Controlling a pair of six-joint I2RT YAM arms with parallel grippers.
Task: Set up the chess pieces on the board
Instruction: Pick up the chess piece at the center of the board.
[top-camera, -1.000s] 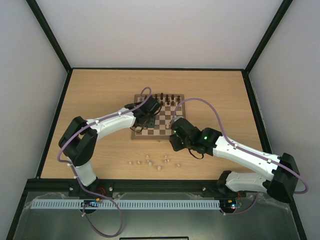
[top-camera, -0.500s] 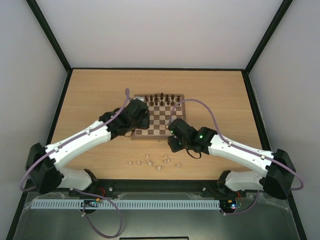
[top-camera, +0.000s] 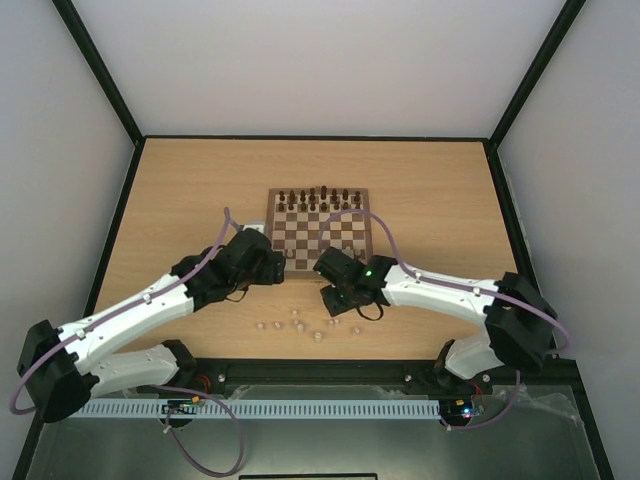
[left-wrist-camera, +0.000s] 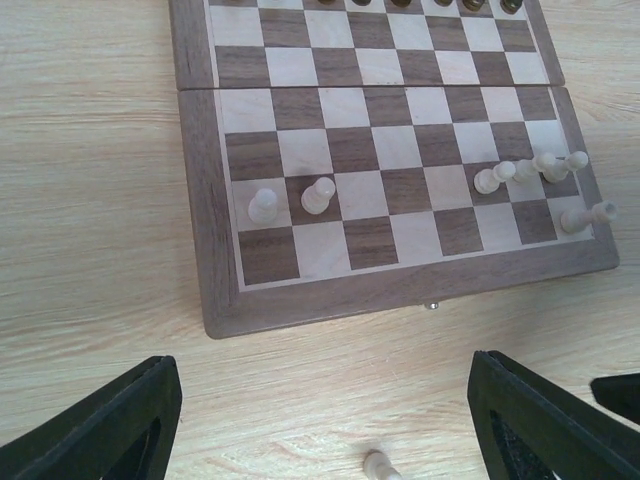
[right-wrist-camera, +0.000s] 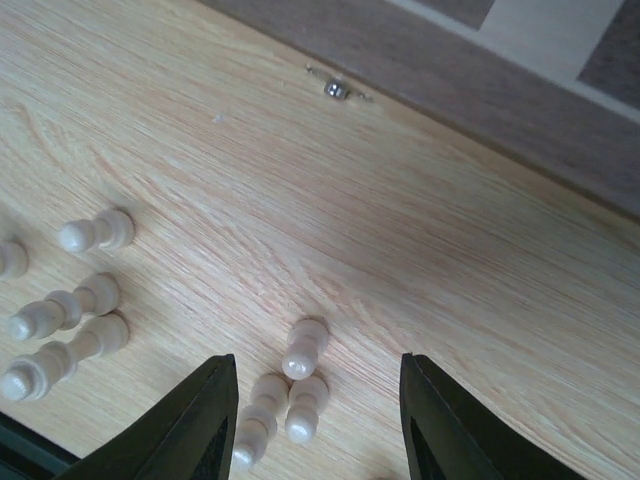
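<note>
Left end effector (left-wrist-camera: 325, 400) hung released, fingers wide, nothing between them. Board (left-wrist-camera: 205, 250) lay just ahead of it; two pale chess pieces (left-wrist-camera: 319, 193) stood on the near rows, others grouped toward the right. Right end effector (right-wrist-camera: 318, 400) was also unclenched, low over the counter (right-wrist-camera: 400, 230), with loose pieces (right-wrist-camera: 303, 352) clustered between its fingers. Risk: closing there could pinch two together, or knock neighbours rolling.

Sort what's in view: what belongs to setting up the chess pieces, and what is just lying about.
Job: board; pale pieces on it; loose pale pieces on the table; dark pieces in their rows along the board's far edge.
Lying about: metal clasp on the board's near edge.
</note>
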